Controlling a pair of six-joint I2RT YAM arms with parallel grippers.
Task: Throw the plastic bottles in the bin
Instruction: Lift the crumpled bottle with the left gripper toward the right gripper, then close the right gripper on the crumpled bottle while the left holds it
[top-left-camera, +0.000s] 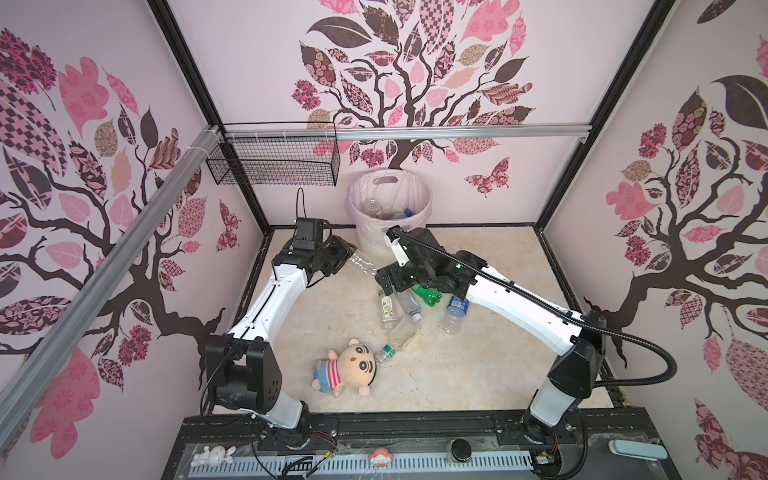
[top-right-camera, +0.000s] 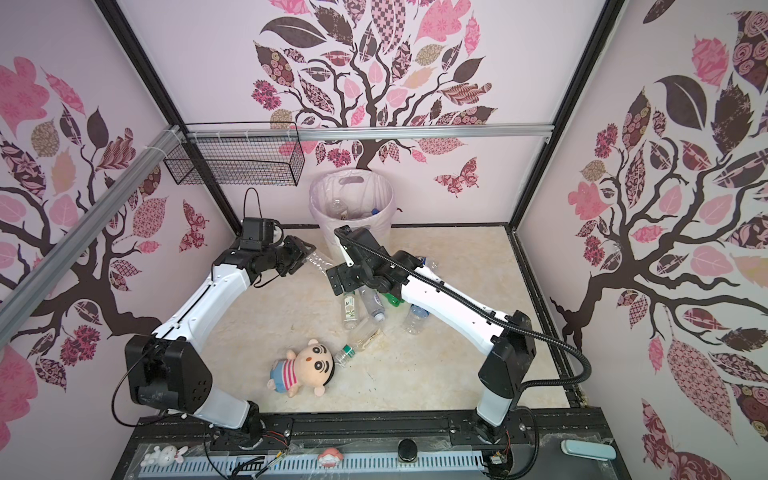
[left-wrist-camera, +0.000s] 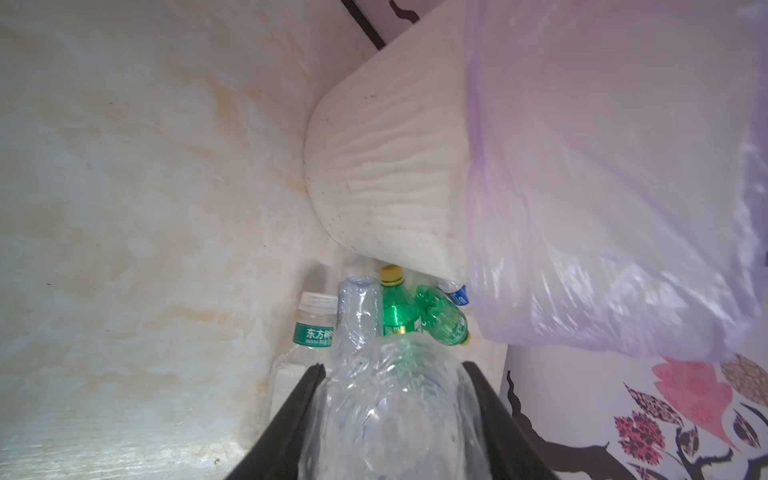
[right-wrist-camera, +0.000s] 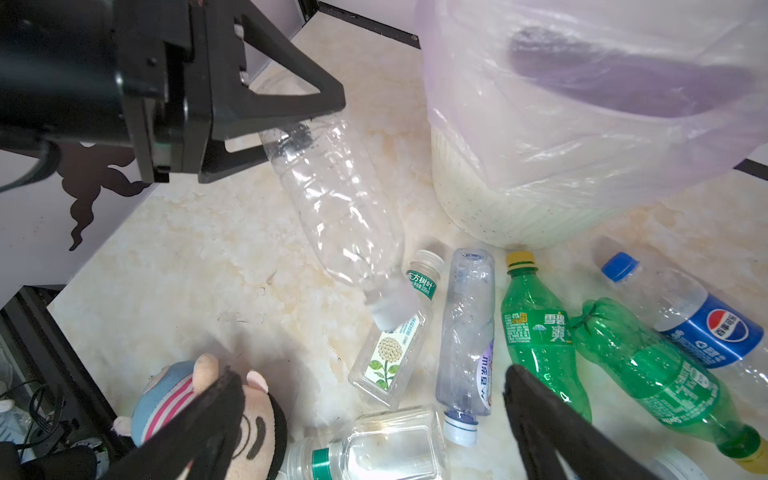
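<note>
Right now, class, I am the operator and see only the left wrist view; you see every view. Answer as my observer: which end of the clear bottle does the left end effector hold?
Observer: Near its base. The right wrist view shows the left end effector gripping the clear bottle there, cap pointing down.
Operator: Where is the right end effector?
Observer: The right end effector is open above the loose bottles on the table.
Operator: Anything in the bin?
Observer: In a top view the bin already holds bottles.
</note>
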